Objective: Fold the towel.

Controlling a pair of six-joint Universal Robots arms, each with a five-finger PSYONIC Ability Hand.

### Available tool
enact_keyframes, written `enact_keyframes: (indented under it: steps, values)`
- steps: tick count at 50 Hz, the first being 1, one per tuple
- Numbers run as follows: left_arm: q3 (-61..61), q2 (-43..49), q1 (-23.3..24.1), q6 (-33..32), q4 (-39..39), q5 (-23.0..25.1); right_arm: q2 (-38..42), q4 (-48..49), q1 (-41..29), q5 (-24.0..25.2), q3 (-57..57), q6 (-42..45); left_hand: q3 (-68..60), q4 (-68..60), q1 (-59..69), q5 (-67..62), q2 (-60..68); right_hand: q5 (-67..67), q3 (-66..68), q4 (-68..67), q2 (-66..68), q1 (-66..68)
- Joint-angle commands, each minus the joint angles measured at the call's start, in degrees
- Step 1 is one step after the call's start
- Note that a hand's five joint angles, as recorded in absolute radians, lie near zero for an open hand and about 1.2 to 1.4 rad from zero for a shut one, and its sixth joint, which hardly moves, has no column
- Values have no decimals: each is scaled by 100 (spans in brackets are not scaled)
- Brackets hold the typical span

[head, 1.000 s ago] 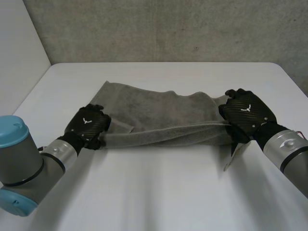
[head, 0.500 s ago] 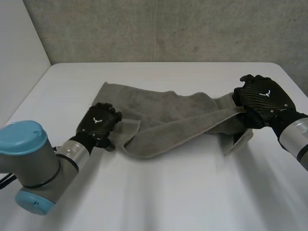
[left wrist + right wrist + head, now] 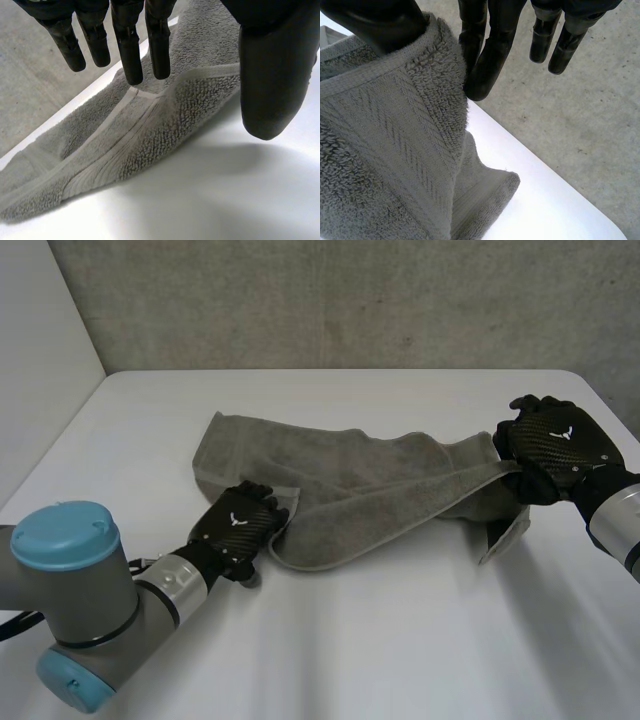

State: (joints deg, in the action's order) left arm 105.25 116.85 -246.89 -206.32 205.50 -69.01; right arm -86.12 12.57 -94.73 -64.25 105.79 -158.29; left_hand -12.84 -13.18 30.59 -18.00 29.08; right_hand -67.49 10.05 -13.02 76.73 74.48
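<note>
R hand [image 3: 553,446] pinches, hides towel [image 3: 360,478] corner; L hand [image 3: 238,528] fingers straight.

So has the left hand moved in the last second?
Yes. The left hand has slid away from the table edge at left, toward the middle of the towel, slightly nearer the camera.

A: Where is the towel?
B: The towel [image 3: 370,480] lies across the middle of the tabletop [image 3: 350,640], running left to right. A wall [image 3: 350,300] stands behind the far edge.
A: And the hands?
B: The left hand [image 3: 238,530] is at the towel's near left edge, its fingers above the folded-over cloth and its thumb over bare tabletop. The right hand [image 3: 555,445] is at the right end, with the towel's edge between thumb and fingers and a corner hanging below.
</note>
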Motion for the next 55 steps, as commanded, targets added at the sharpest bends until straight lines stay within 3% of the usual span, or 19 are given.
enact_keyframes:
  steps: [1, 10, 16, 18, 25, 38, 55]
  values:
    - [-22, -14, 106, -101, 17, -7, -1, 0, 8, 0, 12, 0, 284, 318, -205, -54, -53, -251, -5, 302, 327, 552]
    - [-4, -13, 97, -198, -1, 46, 8, 0, -1, 0, 12, 0, 284, 318, -238, -21, -86, -251, -5, 302, 327, 552]
    - [-39, 66, 141, -883, -343, 230, 8, 0, 8, 0, 12, 0, 284, 318, -238, -21, -86, -251, -5, 302, 327, 552]
    - [-127, 206, 106, -1426, -755, 213, -1, 0, 16, 0, 12, 0, 284, 318, -255, -4, -103, -251, -5, 302, 327, 552]
    - [-206, 241, -70, -2008, -1205, 90, -1, 0, 16, 0, 12, 0, 284, 318, -288, 30, -137, -251, -5, 302, 327, 552]
    - [-127, -277, -703, -1938, -1030, -701, 8, -9, 8, -9, 12, 9, 284, 318, -356, 97, -204, -251, -5, 302, 327, 552]
    - [40, -506, -861, -1482, -836, -851, 8, -27, -1, 0, 21, 9, 284, 318, -406, 147, -254, -251, -5, 302, 327, 552]
